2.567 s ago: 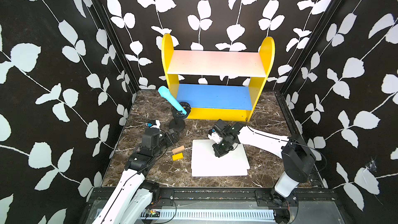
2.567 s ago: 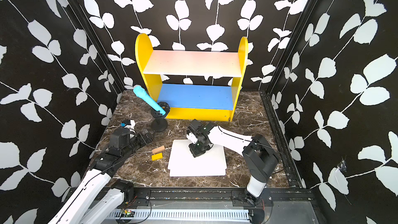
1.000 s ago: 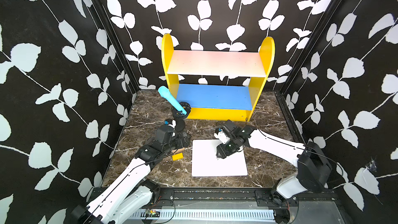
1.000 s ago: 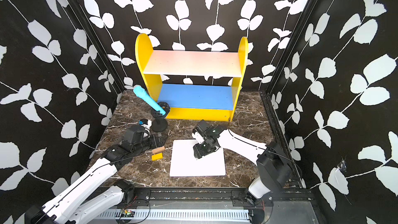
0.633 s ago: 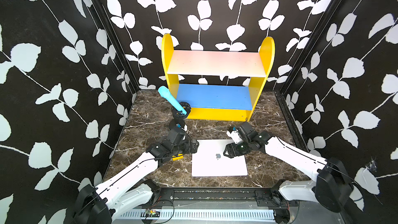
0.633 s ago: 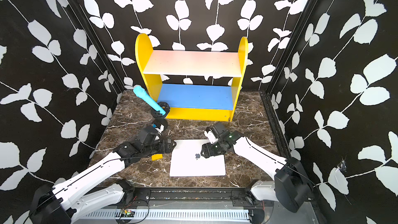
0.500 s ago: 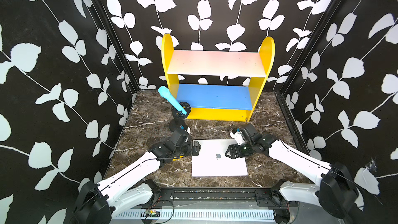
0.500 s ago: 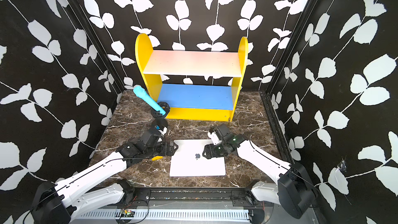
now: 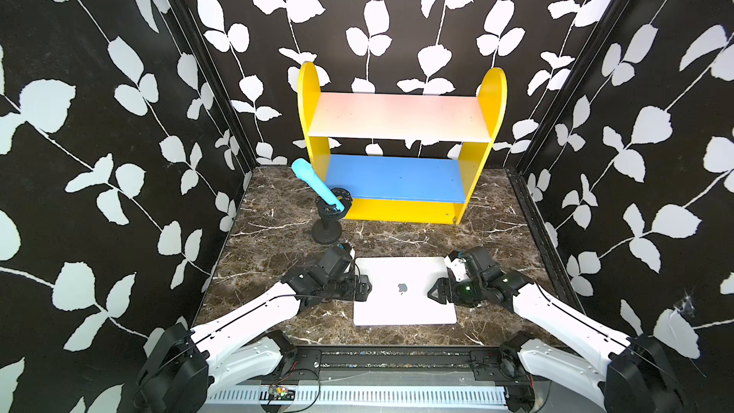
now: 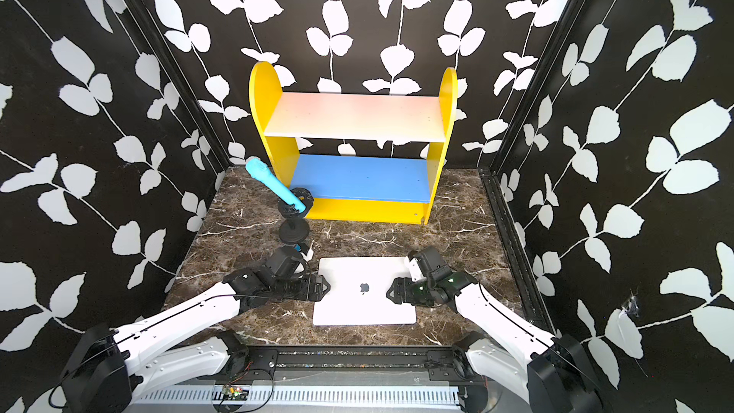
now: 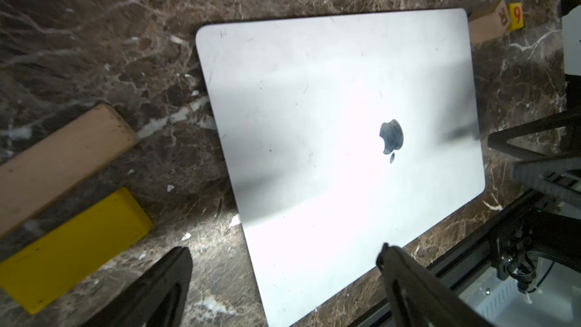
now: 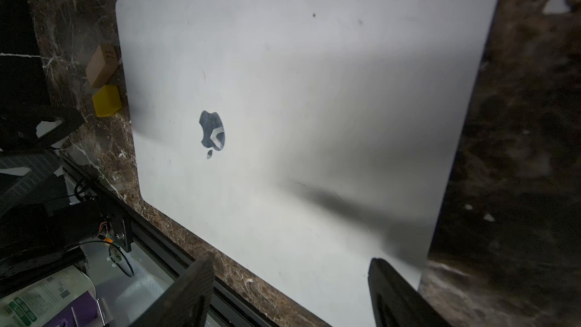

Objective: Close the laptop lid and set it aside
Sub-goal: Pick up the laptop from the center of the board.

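Note:
The laptop [image 9: 401, 307] [image 10: 359, 305] lies flat on the marble table near its front edge. Its lid [image 11: 330, 105] [image 12: 314, 89] is down, silver-white side up, with the dark apple logo in the middle. My left gripper [image 9: 365, 290] [image 10: 323, 286] hovers at the laptop's left edge, jaws wide apart and empty. My right gripper [image 9: 435, 295] [image 10: 393, 292] is at the laptop's right edge, also open and holding nothing. In the wrist views the left gripper [image 11: 283, 248] and the right gripper [image 12: 289, 262] each look across the lid with black fingers spread.
A yellow shelf [image 9: 397, 208] with a pale pink top board and a blue lower board stands at the back. A blue microphone [image 9: 317, 188] leans on a black stand left of it. A wooden block [image 11: 63, 158] and a yellow block [image 11: 72, 246] lie by the laptop's left side.
The right gripper came off the middle of the lid, moved to the laptop's right edge and opened wider. The left arm reached in from the left to the laptop's left edge.

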